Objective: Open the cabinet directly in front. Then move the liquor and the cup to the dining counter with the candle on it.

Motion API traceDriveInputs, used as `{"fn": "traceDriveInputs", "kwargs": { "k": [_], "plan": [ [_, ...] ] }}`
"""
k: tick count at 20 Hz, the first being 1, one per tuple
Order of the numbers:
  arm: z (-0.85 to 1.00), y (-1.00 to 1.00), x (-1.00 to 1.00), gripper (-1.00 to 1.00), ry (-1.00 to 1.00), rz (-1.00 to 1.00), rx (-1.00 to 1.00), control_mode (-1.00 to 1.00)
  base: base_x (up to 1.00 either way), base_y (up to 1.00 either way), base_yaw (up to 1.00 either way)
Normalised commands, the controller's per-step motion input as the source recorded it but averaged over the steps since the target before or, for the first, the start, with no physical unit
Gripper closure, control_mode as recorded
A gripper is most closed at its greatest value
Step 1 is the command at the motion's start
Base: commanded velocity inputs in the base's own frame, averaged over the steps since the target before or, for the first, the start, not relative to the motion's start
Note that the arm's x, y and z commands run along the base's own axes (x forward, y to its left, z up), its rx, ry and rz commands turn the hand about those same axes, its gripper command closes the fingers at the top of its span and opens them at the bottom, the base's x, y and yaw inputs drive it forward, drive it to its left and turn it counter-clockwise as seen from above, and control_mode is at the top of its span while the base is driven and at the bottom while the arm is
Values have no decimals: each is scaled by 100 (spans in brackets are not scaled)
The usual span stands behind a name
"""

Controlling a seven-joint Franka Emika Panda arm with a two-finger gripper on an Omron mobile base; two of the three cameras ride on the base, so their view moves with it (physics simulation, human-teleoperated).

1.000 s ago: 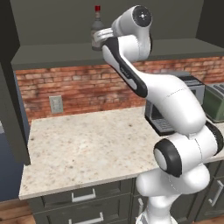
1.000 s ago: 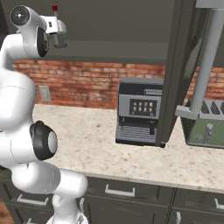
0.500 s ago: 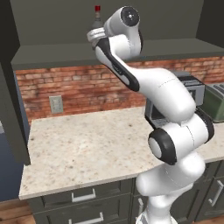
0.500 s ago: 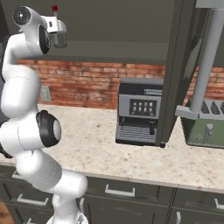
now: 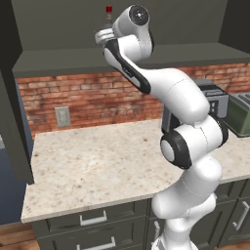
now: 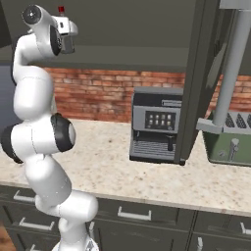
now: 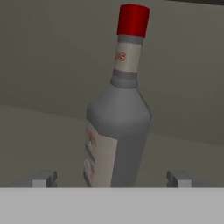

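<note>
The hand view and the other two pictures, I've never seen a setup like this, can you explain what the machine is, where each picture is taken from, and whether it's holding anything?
This is a rendered kitchen with a white robot arm on a base that can drive. Two pictures come from cameras on that base, behind the arm to its left and right. The third comes from a camera on the hand, looking along its gripper.

The arm reaches up into the open cabinet. A liquor bottle with a red cap stands upright on the shelf, ahead of the jaws, which are wide open, so nothing is held yet.

Below, on the worktop, stand a coffee machine and a green toaster, against a red brick wall.
</note>
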Motion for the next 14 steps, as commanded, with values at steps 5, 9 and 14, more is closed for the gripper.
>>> {"fn": "traceDriveInputs", "kwargs": {
  "k": [5, 9, 14],
  "plan": [
    [0, 0, 35, -100, 0, 0, 0, -100, 0, 0, 0],
    [0, 5, 27, -100, 0, 0, 0, -100, 0, 0, 0],
    [0, 13, 24, -100, 0, 0, 0, -100, 0, 0, 0]
  ]
}}
